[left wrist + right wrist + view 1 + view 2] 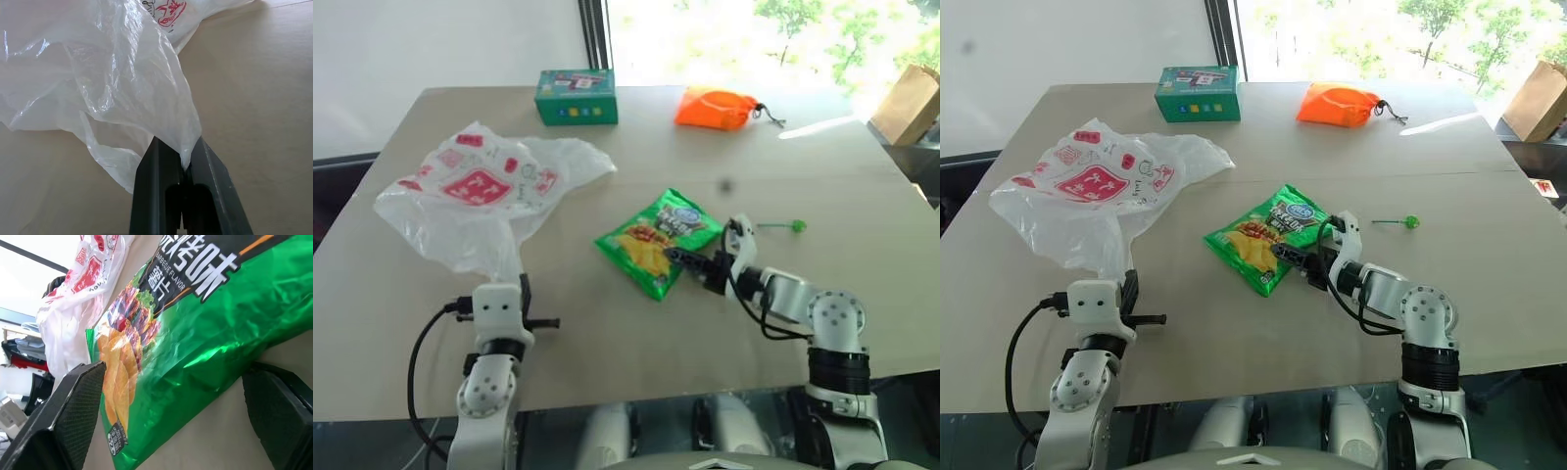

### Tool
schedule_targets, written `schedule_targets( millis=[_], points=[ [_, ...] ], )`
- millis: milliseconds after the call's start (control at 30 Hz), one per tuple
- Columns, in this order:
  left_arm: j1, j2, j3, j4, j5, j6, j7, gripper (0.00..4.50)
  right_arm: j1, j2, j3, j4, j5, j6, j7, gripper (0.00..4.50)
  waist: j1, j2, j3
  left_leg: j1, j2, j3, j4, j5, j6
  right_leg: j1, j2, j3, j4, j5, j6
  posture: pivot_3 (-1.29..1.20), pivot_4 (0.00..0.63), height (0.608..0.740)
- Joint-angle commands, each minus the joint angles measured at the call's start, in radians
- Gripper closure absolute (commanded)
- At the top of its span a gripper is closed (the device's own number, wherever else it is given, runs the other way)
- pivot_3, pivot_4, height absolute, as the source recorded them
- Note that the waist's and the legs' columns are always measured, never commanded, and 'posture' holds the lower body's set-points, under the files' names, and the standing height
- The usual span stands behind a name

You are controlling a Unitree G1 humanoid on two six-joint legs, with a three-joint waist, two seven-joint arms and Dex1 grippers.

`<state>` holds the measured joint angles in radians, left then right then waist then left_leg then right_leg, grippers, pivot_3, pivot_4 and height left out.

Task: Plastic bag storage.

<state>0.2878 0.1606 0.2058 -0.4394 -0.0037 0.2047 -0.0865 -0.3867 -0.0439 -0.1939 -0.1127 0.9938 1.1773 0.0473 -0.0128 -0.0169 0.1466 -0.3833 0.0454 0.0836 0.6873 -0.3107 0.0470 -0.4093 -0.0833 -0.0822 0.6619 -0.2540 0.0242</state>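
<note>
The plastic bag [480, 191], thin translucent white with red printed squares, lies crumpled on the left of the wooden table [607, 333]. My left gripper [521, 284] is shut on the bag's near edge; in the left wrist view the film [122, 83] is pinched between the closed fingers [156, 186]. A glossy green chip packet [651, 240] lies flat at the table's middle. My right gripper [697, 253] is open at the packet's right end. In the right wrist view its two fingers [73, 406] stand wide apart on either side of the packet [195, 333].
A green box [576, 96] and an orange drawstring pouch [715, 108] sit near the far edge. A small green lollipop [783, 226] lies just right of the right gripper. A brown paper bag [911, 103] stands beyond the table's far right corner.
</note>
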Motion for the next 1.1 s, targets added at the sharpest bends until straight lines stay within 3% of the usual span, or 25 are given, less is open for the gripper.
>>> schedule_targets(
  millis=[33,200,233,433,600,733,900,1100],
  points=[
    [-0.001,0.008,0.013,-0.039,-0.003,-0.003,0.003,4.5,-0.021,0.044,-0.034,0.046,-0.041,-0.074,-0.055,1.9,0.0,0.0,0.0,0.0,0.0,0.0,0.0,0.0,0.0,0.0,0.0,0.0,0.0,0.0,0.0,0.0,0.15,0.74],
    [-0.001,0.013,0.012,-0.035,-0.004,0.003,-0.001,4.5,-0.034,0.084,-0.039,0.069,-0.075,-0.128,-0.081,4.34,-0.001,0.0,0.0,0.0,0.0,0.0,0.0,0.001,-0.001,0.0,0.0,0.0,0.0,0.0,0.0,0.0,0.15,0.74],
    [-0.007,0.015,0.008,-0.033,-0.003,0.003,-0.003,4.5,-0.036,0.085,-0.036,0.073,-0.09,-0.149,-0.078,4.44,-0.001,0.0,0.0,0.0,0.0,0.0,0.0,0.001,-0.002,0.0,0.0,0.0,0.0,0.0,0.0,0.0,0.15,0.74],
    [-0.084,0.038,-0.009,-0.017,-0.021,0.022,-0.034,4.5,-0.058,0.047,-0.04,0.064,-0.082,-0.223,0.049,4.44,0.002,0.001,0.0,0.0,-0.001,-0.001,0.0,0.001,-0.002,0.0,0.0,0.0,0.0,0.0,0.0,0.0,0.15,0.74],
    [-0.196,0.057,-0.091,-0.079,-0.121,0.067,-0.153,4.5,-0.064,-0.12,0.031,0.02,-0.057,-0.158,0.286,4.44,0.002,0.002,0.001,-0.002,-0.002,-0.001,0.0,0.002,-0.004,-0.001,-0.001,-0.001,-0.001,0.0,0.0,0.0,0.15,0.74],
    [-0.232,0.078,-0.129,-0.162,-0.211,0.117,-0.225,4.5,-0.109,-0.168,0.069,0.051,-0.038,-0.09,0.355,4.44,-0.009,0.002,0.001,-0.002,-0.001,0.0,-0.001,0.002,-0.004,-0.002,0.0,0.001,-0.002,0.0,0.0,0.0,0.15,0.74],
    [-0.171,0.11,-0.161,-0.282,-0.337,0.175,-0.304,4.5,-0.171,-0.19,0.228,0.119,-0.191,-0.142,0.419,4.44,-0.014,0.003,0.001,-0.001,0.001,0.0,-0.003,0.003,-0.004,-0.002,0.003,0.006,-0.002,0.0,0.0,0.0,0.15,0.74],
    [-0.124,0.157,-0.192,-0.321,-0.362,0.171,-0.344,4.5,-0.327,-0.168,0.324,0.321,-0.366,-0.293,0.505,4.44,-0.002,0.003,0.002,-0.001,-0.002,0.001,-0.001,0.003,-0.004,-0.002,0.002,0.007,-0.001,0.0,0.001,0.0,0.15,0.74]
  ],
)
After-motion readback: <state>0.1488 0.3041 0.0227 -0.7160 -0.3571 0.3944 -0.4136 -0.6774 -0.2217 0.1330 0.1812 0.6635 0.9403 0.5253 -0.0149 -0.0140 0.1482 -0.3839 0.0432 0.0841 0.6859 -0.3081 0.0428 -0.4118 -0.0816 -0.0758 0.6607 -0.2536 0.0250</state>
